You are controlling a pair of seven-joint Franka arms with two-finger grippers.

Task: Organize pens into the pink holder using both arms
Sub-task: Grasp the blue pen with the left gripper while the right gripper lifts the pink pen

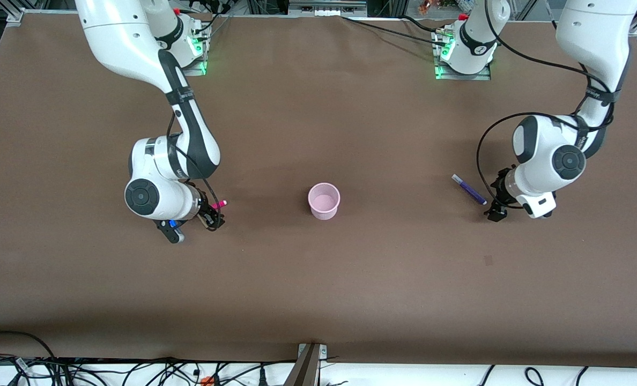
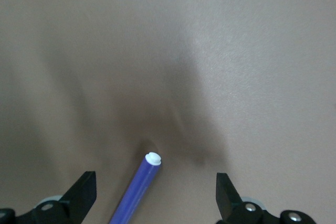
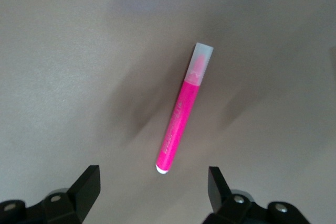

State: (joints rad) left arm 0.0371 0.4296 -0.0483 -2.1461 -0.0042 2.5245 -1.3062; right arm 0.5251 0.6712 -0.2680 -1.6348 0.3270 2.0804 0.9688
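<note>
While no writing could be read on either pen, the left gripper (image 2: 152, 195) hung with jaws spread over one end of the purple pen (image 1: 469, 189) lying on the desk (image 1: 318, 279). The right gripper (image 3: 152, 187) stood jaws wide over the magenta pen (image 3: 181, 116). Midway between them sat the pink holder (image 1: 324, 201).

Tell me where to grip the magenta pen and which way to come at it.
Grip the magenta pen around the middle of its barrel, coming straight down from above. It lies flat on the table, so only its long sides are free. The right gripper is open above it; its fingers should probably straddle the barrel crosswise, clear of the pale cap end.
</note>
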